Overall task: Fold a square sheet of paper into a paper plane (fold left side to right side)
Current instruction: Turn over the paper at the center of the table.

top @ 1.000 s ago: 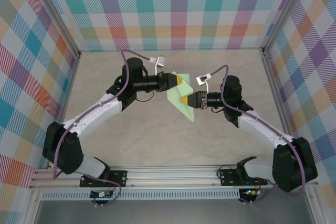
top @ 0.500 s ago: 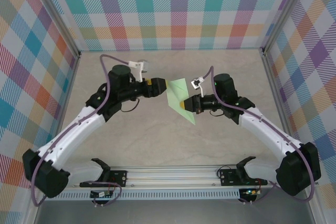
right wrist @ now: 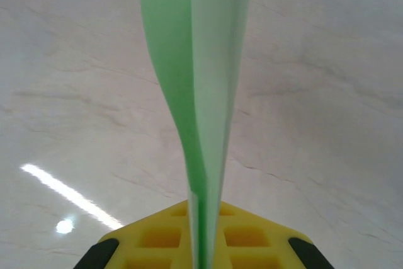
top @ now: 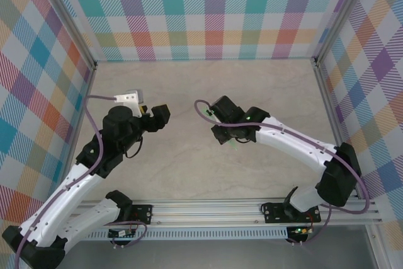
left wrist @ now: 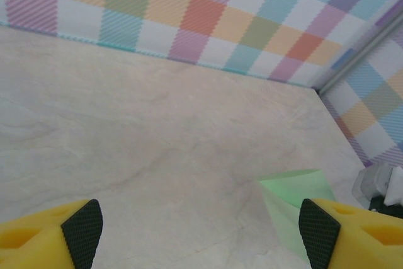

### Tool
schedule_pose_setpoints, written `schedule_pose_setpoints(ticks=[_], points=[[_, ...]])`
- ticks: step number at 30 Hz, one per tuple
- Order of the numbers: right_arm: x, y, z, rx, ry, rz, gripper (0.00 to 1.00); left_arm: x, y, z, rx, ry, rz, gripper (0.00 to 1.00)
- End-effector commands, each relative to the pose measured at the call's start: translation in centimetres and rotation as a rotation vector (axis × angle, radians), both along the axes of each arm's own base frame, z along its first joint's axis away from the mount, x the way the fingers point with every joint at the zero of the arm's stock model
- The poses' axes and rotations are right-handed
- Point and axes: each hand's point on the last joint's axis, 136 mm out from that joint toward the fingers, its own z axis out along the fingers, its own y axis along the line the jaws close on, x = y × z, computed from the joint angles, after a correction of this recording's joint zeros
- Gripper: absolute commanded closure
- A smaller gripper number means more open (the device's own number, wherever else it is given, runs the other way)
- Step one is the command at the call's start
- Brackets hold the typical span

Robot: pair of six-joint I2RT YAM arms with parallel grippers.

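**Right gripper pinches the folded paper, left gripper stands clear**

The left arm [top: 94, 162] slants up from the near left corner. Its left gripper [top: 160, 114] points toward the middle of the beige marbled tabletop [top: 189, 174] and is apart from the other arm. In the left wrist view this gripper [left wrist: 201, 228] is spread wide with nothing between its jaws. One yellow black-padded finger [left wrist: 38, 237] sits at each lower corner of that view.

The right arm [top: 296, 146] bends at its elbow on the right and stretches leftward across the table. The right gripper [top: 227, 137] is near the table's centre, pointing mostly down, across a gap from the left one.

In the right wrist view the right gripper [right wrist: 201, 247] is clamped on the pale mint-green sheet of paper [right wrist: 201, 92]. The folded sheet is seen edge-on, as thin layers pressed together. It rises from between the yellow jaws, bows slightly to the left, and widens away from them.

From the left wrist view the same paper [left wrist: 296, 190] shows as a pale green angled flap with a pointed corner. It appears low over the tabletop at the right, beside the right gripper's hardware
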Motion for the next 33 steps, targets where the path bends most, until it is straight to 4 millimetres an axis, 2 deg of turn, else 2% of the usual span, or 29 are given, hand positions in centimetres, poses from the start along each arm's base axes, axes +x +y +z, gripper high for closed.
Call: schedule_pose_setpoints(ticks=[1, 5, 9, 13, 17, 24, 30, 33], points=[[1.7, -4.1, 0.4, -0.326, -0.122, -0.09, 0.9, -0.2, 2.3, -0.1, 0.046, -0.027, 0.105, 0.16], [2.7, -5.2, -0.4, -0.578, -0.186, -0.12, 0.89, -0.2, 2.4, -0.9, 0.05, -0.008, 0.108, 0.15], [3.4, -5.5, -1.7, -0.789, -0.214, -0.129, 0.89, -0.3, 1.2, -1.5, 0.043, 0.009, 0.05, 0.15], [3.6, -4.8, -3.7, -0.904, -0.214, -0.101, 0.89, -0.4, 0.2, -1.9, 0.041, 0.022, -0.003, 0.15], [3.3, -4.1, -5.8, -0.966, -0.185, -0.068, 0.88, -0.4, 0.3, -2.2, 0.052, 0.031, -0.003, 0.15], [2.2, -2.5, -8.8, -1.025, -0.128, 0.013, 0.84, -0.4, 0.2, -2.2, 0.055, 0.031, -0.007, 0.15], [0.1, -0.9, -11.1, -0.919, 0.004, 0.083, 0.67, -0.2, 0.3, -2.9, 0.071, 0.054, 0.003, 0.15], [-1.3, 0.0, -11.8, -0.811, 0.091, 0.102, 0.59, -0.1, 0.0, -3.2, 0.071, 0.064, -0.006, 0.15]])
